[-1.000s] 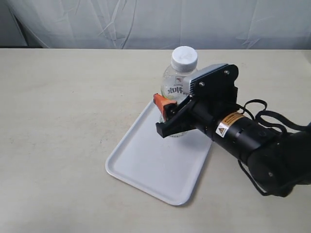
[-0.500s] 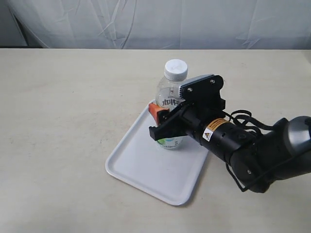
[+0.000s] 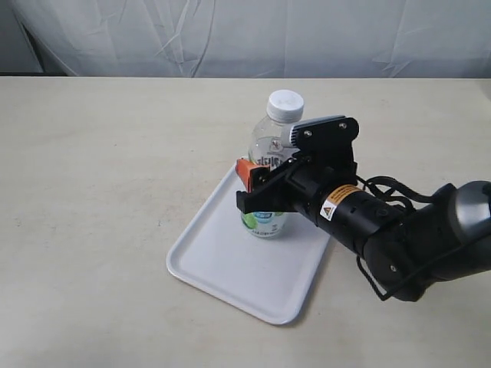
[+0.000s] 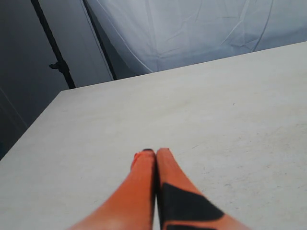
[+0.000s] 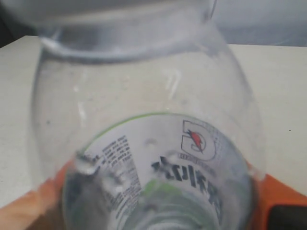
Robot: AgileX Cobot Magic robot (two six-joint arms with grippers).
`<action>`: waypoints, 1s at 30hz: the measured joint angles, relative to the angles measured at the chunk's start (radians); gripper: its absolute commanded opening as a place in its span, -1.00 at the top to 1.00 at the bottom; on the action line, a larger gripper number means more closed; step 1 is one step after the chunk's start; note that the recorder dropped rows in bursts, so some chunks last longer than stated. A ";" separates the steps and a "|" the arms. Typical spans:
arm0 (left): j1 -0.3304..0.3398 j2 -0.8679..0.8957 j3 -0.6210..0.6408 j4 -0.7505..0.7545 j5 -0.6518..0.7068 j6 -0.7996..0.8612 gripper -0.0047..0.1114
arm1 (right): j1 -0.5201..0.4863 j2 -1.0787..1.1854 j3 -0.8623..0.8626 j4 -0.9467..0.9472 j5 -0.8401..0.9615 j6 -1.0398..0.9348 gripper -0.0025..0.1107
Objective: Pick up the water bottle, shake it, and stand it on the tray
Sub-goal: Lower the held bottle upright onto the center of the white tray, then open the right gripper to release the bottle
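Water bottle (image 3: pixel 269 145) partly behind right fingers (image 3: pixel 246 169)

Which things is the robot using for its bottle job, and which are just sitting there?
For the job: water bottle; tray; right gripper, shut on the bottle.
Just there: left gripper, shut and holding nothing; table; white curtain; dark pole.

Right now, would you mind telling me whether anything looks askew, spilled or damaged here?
Nothing looks spilled or damaged. The water bottle, cap on, leans slightly toward the right gripper, whose jaws clamp it over the far end of the tray. I cannot tell if its base sits flat.
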 measured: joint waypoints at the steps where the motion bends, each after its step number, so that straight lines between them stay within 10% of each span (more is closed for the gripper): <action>1: 0.000 0.000 0.000 0.000 0.000 0.000 0.92 | 0.000 0.000 0.000 -0.005 0.002 0.000 0.97; 10: 0.000 0.000 0.000 0.000 0.000 0.000 0.92 | 0.000 -0.004 -0.005 -0.014 0.039 0.000 0.86; 20: 0.000 0.000 0.000 0.000 0.000 0.000 0.92 | 0.000 -0.006 -0.023 -0.016 0.063 0.000 -0.48; 30: 0.000 0.000 0.000 0.000 0.000 0.000 0.92 | 0.000 0.000 -0.023 -0.029 0.182 0.019 -0.55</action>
